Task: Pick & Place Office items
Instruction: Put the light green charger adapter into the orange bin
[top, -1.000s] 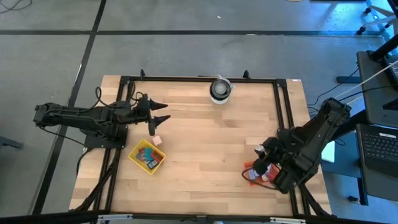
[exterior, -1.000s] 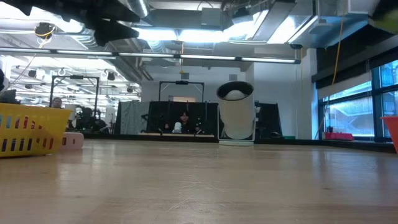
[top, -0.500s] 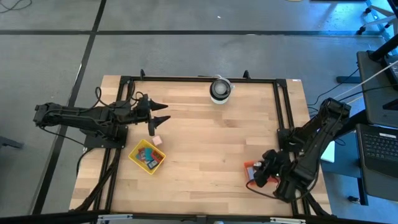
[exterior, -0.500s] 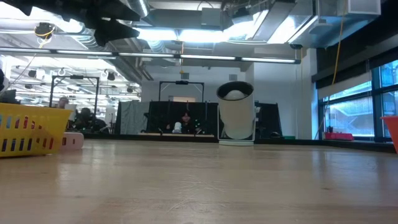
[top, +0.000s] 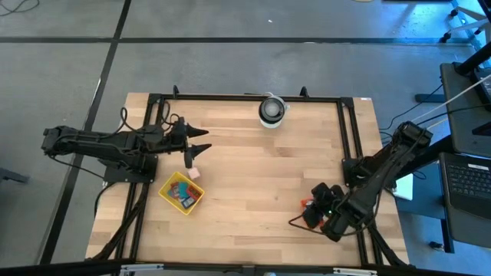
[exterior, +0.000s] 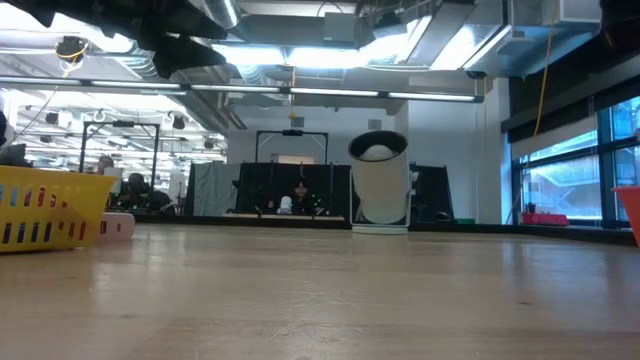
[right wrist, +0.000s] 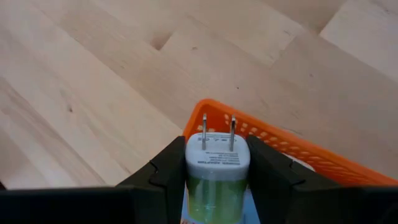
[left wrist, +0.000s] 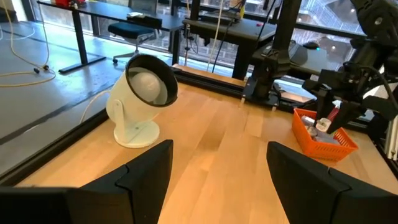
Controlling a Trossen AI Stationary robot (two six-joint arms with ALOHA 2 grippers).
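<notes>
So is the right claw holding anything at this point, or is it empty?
Holding. The right claw is shut on a white and green plug adapter, its two prongs sticking out between the fingers, just above the orange tray.

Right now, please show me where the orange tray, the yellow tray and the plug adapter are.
orange tray (right wrist: 273,138), right wrist view, rim.
yellow tray (top: 168,186), high view, rim.
plug adapter (right wrist: 217,163), right wrist view, white top face.

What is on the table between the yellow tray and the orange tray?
Nothing: in the high view only bare wood lies between the yellow tray and the orange tray.
</notes>
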